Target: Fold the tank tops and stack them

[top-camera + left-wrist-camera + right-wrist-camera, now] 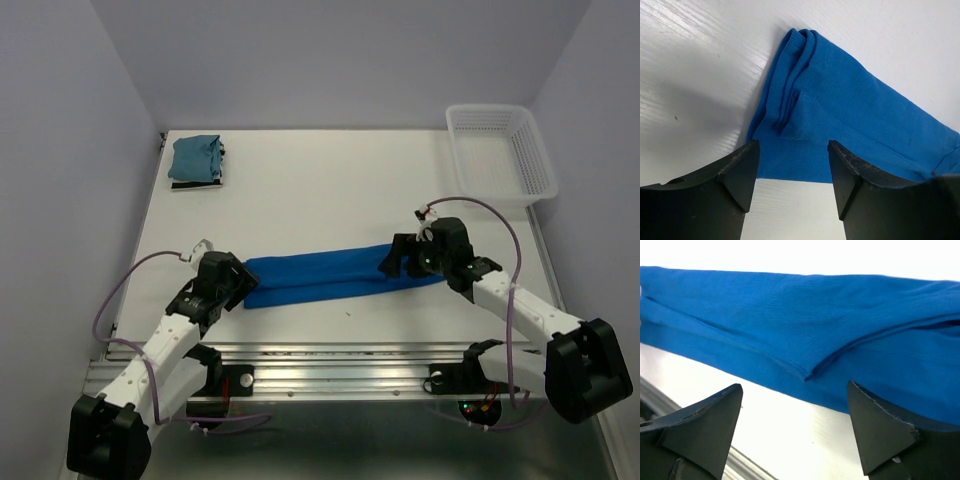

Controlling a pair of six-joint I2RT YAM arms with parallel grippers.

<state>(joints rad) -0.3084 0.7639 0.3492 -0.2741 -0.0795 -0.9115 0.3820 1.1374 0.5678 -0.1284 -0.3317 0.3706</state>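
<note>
The royal blue tank top (pixel 325 276) lies folded into a long narrow band across the table's front. My left gripper (pixel 240 282) is open at its left end; the left wrist view shows the folded end (pixel 840 115) just beyond my open, empty fingers (pixel 742 172). My right gripper (pixel 395 262) is open at its right end, over the cloth's near edge (pixel 830 330). The teal tank top (pixel 196 157) sits folded at the back left, on top of a dark striped piece (pixel 195 184) that shows only at its front edge.
A white lattice basket (pixel 503 152) stands at the back right corner. The metal rail (pixel 330 365) runs along the table's near edge. Walls close in on three sides.
</note>
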